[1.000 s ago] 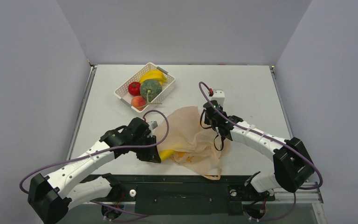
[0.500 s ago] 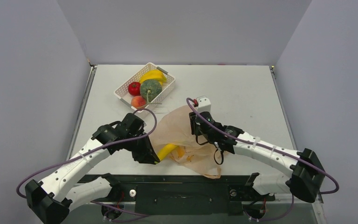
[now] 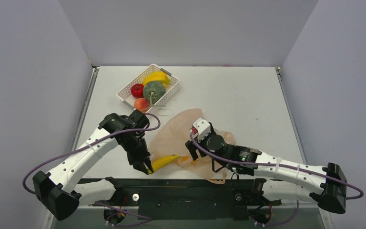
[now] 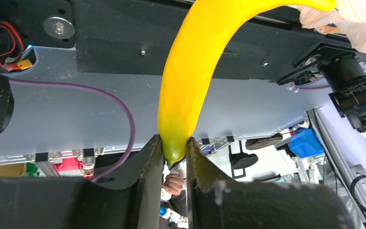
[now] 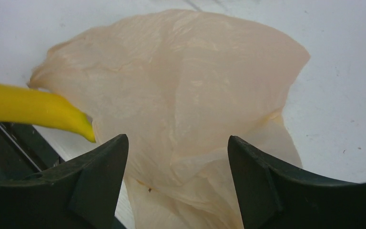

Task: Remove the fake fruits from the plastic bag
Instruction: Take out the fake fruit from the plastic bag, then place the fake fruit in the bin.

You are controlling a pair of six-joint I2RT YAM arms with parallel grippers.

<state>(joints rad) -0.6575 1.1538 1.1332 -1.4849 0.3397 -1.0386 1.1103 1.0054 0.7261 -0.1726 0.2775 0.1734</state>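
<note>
My left pincer (image 4: 174, 143), clamped on the banana (image 4: 195, 71) by its tip, has drawn it almost clear of the plastic bag (image 5: 186, 95). My right pincer (image 5: 176, 140) now stands apart over the bag, grip released.

White arms (image 3: 78, 159), black jaws, purple cables (image 4: 127, 112).

no readable text, labels or signs

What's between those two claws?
The banana, pinched by the left claw, then the bag, up to the right claw; the top view shows it.
</note>
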